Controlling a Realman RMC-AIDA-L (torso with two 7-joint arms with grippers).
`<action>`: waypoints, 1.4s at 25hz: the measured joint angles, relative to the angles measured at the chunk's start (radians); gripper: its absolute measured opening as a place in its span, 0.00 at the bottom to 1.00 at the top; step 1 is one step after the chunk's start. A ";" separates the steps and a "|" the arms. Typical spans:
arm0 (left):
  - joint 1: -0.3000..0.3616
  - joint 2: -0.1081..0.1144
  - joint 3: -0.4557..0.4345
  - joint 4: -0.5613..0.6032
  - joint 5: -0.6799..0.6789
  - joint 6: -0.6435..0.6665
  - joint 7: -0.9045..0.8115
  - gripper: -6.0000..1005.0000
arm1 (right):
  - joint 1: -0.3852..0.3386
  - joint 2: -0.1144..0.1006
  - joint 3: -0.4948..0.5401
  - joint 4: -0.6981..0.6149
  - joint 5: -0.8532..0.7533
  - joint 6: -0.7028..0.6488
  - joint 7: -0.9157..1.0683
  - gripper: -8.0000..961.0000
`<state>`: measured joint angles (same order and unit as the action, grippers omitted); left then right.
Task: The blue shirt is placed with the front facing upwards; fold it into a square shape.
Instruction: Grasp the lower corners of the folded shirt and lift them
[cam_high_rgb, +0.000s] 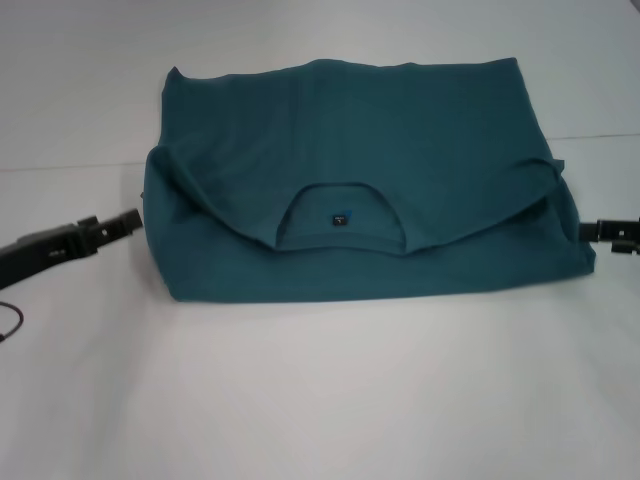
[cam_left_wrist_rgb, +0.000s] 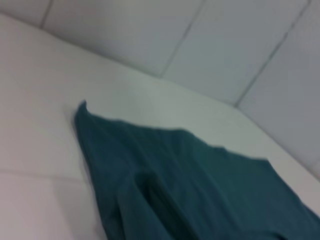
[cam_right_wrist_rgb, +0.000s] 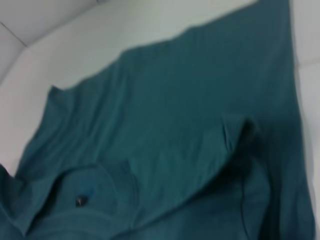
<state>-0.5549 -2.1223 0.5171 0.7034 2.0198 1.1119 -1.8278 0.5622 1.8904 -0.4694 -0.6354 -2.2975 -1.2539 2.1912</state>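
The blue shirt (cam_high_rgb: 350, 180) lies on the white table as a wide teal rectangle, its upper part folded over so the neck opening and small black neck label (cam_high_rgb: 341, 219) face up near the middle. No print shows. My left gripper (cam_high_rgb: 132, 219) hovers just off the shirt's left edge, apart from the cloth. My right gripper (cam_high_rgb: 590, 230) hovers at the shirt's right edge, close to the fold. The left wrist view shows a corner of the shirt (cam_left_wrist_rgb: 200, 185); the right wrist view shows the shirt (cam_right_wrist_rgb: 175, 125) with its folded layer and neck label (cam_right_wrist_rgb: 80, 201).
The white table (cam_high_rgb: 320, 400) spreads wide in front of the shirt and on both sides. A seam line crosses the table beneath the shirt (cam_high_rgb: 70, 166). A pale wall rises beyond the table (cam_left_wrist_rgb: 225, 45).
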 joint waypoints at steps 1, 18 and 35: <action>0.001 0.000 0.001 0.000 0.011 0.009 0.000 0.76 | 0.001 0.000 0.000 0.000 -0.010 0.000 0.009 0.78; 0.008 -0.011 0.011 -0.003 0.027 0.032 0.007 0.76 | 0.033 0.067 -0.046 0.031 -0.025 0.218 -0.013 0.78; 0.001 -0.012 0.011 -0.007 0.026 0.012 0.006 0.76 | 0.061 0.081 -0.097 0.079 -0.018 0.288 -0.021 0.69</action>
<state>-0.5537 -2.1338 0.5276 0.6965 2.0462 1.1237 -1.8219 0.6236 1.9716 -0.5664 -0.5566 -2.3159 -0.9662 2.1700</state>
